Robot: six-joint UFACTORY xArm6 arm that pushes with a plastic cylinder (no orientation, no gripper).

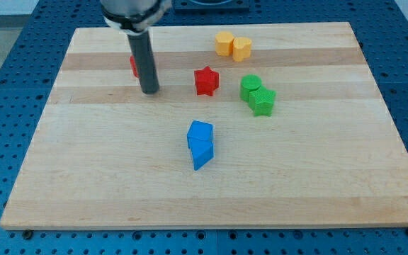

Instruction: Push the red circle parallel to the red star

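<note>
My tip (149, 91) has no jaws, just a bare rod. It sits against the red circle (133, 66), which is mostly hidden behind it, left of the red star (206, 81). Push gently and slowly so the circle lines up level with the star

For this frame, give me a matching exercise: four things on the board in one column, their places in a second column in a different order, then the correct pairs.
Column one:
1. red star
2. red circle
3. yellow blocks
4. blue blocks

Column two:
A. near the view's top, right of centre
B. mostly hidden behind the rod, just above my tip
C. middle of the board, left of the green blocks
D. lowest in the view, below the red star

Pairs: 1-C, 2-B, 3-A, 4-D
</note>
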